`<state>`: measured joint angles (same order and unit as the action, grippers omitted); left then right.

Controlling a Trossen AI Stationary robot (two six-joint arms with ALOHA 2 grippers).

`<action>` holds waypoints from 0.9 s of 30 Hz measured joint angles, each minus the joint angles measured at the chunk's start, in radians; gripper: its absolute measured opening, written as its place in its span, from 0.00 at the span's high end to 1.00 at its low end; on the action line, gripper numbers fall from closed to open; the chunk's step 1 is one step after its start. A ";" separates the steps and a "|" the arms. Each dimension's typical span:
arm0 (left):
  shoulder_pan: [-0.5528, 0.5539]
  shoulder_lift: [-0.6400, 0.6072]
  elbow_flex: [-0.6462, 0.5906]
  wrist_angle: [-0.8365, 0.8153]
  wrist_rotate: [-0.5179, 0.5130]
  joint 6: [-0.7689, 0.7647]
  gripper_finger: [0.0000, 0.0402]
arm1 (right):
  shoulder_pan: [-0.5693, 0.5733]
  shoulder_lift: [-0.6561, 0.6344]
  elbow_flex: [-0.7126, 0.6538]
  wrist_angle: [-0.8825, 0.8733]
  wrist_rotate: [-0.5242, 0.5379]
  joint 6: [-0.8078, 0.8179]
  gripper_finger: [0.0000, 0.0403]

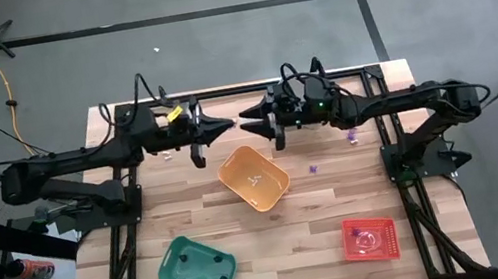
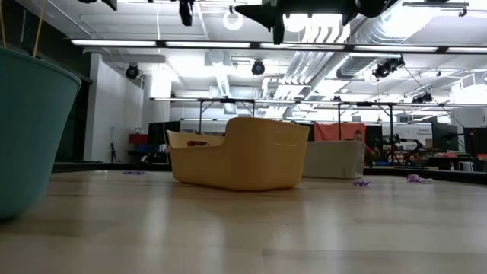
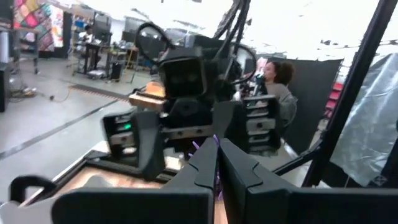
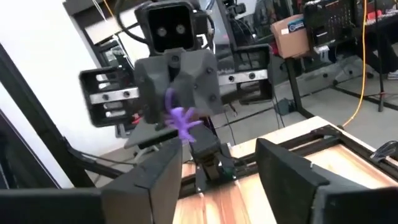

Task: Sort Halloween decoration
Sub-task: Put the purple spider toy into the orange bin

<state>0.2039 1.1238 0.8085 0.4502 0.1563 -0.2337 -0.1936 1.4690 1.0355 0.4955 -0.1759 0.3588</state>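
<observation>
Purple and tiny, a trinket (image 4: 181, 121) sits pinched at the tip of the left gripper (image 1: 226, 123), whose fingers are pressed together on it, above the worktop's far edge. Both dark arms stretch level toward each other, tips nearly meeting beyond the orange bin (image 1: 254, 178). The right gripper (image 1: 247, 115) faces it with fingers (image 4: 283, 168) spread apart, holding nothing. More purple trinkets (image 1: 314, 167) lie on the wood toward the right edge; a green bin (image 1: 196, 269) and a red bin (image 1: 369, 238) sit near the front edge.
</observation>
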 joint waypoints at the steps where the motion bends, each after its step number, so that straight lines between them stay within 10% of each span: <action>1: -0.004 0.011 0.000 0.024 0.000 0.000 1.00 | 0.000 0.000 0.000 0.001 0.000 0.000 0.50; 16: -0.010 0.092 0.000 0.095 0.000 0.000 1.00 | 0.005 -0.004 0.000 0.002 -0.128 -0.024 0.59; 27: -0.011 0.091 0.000 0.095 0.000 0.000 1.00 | 0.004 -0.004 0.000 0.002 -0.116 -0.027 0.92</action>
<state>0.1932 1.2148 0.8082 0.5453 0.1562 -0.2335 -0.1898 1.4654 1.0355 0.4980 -0.2922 0.3317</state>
